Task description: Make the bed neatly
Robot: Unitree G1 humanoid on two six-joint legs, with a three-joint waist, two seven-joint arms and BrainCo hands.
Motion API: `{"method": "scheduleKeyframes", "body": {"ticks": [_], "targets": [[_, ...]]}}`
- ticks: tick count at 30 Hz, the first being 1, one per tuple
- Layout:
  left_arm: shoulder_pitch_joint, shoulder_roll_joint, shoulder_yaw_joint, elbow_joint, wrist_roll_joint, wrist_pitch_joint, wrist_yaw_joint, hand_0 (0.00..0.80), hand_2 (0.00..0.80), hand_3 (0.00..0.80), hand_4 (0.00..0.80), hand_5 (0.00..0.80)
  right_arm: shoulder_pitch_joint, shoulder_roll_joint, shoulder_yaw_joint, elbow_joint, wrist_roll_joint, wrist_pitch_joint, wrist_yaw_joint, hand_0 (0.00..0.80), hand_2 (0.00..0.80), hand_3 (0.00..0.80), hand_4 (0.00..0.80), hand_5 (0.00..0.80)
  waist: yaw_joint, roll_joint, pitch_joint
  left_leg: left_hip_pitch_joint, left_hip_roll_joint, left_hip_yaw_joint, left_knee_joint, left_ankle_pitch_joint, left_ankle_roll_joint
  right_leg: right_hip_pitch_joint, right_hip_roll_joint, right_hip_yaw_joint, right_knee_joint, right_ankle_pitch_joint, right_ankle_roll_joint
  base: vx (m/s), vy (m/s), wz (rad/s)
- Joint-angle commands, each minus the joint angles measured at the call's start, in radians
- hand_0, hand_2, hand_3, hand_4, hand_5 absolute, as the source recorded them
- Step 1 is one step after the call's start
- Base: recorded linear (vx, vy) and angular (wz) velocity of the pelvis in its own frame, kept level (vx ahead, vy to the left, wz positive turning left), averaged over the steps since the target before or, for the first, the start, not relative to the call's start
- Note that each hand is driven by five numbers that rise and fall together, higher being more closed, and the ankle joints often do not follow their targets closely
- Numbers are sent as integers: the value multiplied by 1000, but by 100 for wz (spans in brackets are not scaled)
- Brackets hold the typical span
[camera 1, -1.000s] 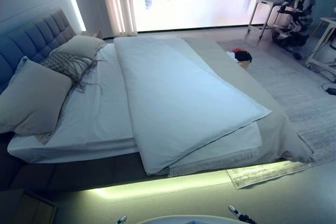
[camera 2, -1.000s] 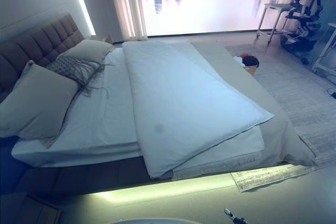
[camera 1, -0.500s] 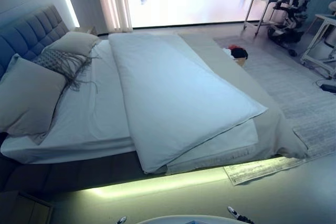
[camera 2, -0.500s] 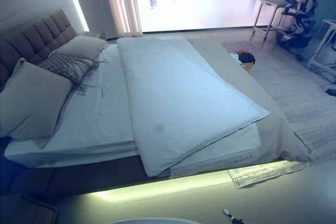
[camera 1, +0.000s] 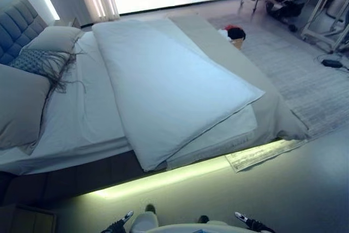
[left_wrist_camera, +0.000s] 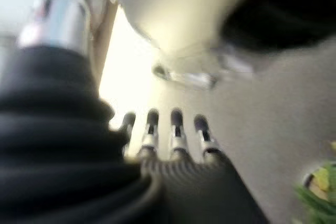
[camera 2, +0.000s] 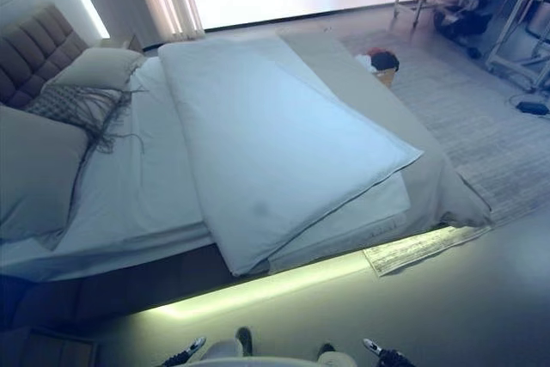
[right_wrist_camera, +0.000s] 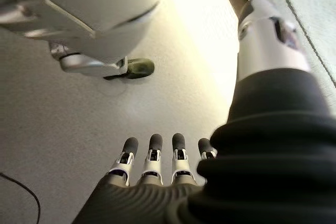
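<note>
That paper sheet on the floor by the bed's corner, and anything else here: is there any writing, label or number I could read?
Paper sheet on the floor at the bed's near corner: rows of print show, too small to read.
Duvet, pillows, rug: no writing visible.
Both hands, left and right, hang open over the floor: no labels visible.
Nothing can be quoted.

You have the bed filling the left and centre of the frame, a pale folded duvet lying diagonally across it, pillows stacked at the left edge, and a basket on the rug at upper right.
</note>
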Motion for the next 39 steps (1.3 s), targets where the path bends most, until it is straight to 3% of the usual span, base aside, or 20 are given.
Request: {"method": "scheduleKeyframes", "body": {"ticks": [1,3,8,17,21,24,27,29,31,33,36,39], "targets": [[-5,9,4,-16,0,-10,9,0,0,0,0,0,-43,10,-21,12,-10,-45,22,0,0,0,0,0,26,-20,15,-50,5,10,-99,234,41,135,4,2,46,-36,30,233,167,-40],[0,16,7,-12,3,-19,3,0,0,0,0,0,-29,21,-25,17,-33,-48,41,0,0,0,0,0,32,-22,-9,6,3,18,-115,188,59,170,-27,-25,46,-57,43,270,146,-7],[-16,34,0,-15,32,-22,7,0,0,0,0,0,-20,46,-9,8,-38,-46,55,0,0,0,0,0,47,-35,-44,28,4,32,-96,154,71,204,-73,-62,45,-65,70,213,78,14],[-26,17,-21,-24,14,-12,13,0,0,0,0,0,-29,59,9,-18,-44,-41,66,0,0,0,0,0,61,-55,-44,-64,27,53,41,118,65,212,-114,-52,52,-69,95,103,92,0],[-22,15,-18,-12,20,-4,10,0,0,0,0,0,-26,64,1,-10,-59,-23,53,0,0,0,0,0,66,-67,-47,-71,18,62,66,94,84,216,-135,-49,75,-79,115,108,167,-3],[-31,22,-24,-10,31,8,7,0,0,0,0,0,-30,66,-13,-4,-50,-16,35,0,0,0,0,0,64,-70,-49,-55,-5,55,56,77,118,180,-152,-39,173,-83,130,106,197,3],[-44,31,-43,-12,39,6,6,0,0,0,0,0,-32,61,-20,-2,-38,-19,32,0,0,0,0,0,40,-58,-32,-2,-35,51,25,56,162,20,-176,-13,436,17,130,78,217,16],[-51,38,-50,-16,38,5,8,0,0,0,0,0,-30,56,-17,-2,-40,-19,37,0,0,0,0,0,26,-50,-18,30,-46,47,8,48,173,-68,-173,-7,510,48,117,83,144,34],[-64,46,-57,-22,27,5,12,0,0,0,0,0,-35,53,-7,1,-30,-25,48,0,0,0,0,0,9,-41,0,75,-50,32,-28,49,169,-150,-143,-9,479,47,100,77,-3,33],[-81,54,-66,-26,17,2,9,0,0,0,0,0,-50,51,1,-1,5,-30,58,0,0,0,0,0,-2,-44,14,95,-55,13,-52,48,159,-176,-111,-13,318,37,95,66,-138,22],[-101,56,-80,-40,5,-8,14,0,0,0,0,0,-82,61,19,-13,29,-39,57,0,0,0,0,0,-18,-63,38,108,-85,9,-71,12,151,-259,-88,-29,106,157,137,17,-150,20],[-113,52,-86,-55,-9,-10,26,0,0,0,0,0,-105,65,36,-28,38,-26,43,0,0,0,0,0,-20,-65,55,118,-94,11,-61,-15,159,-284,-85,-29,127,170,134,-2,-110,34]]}}
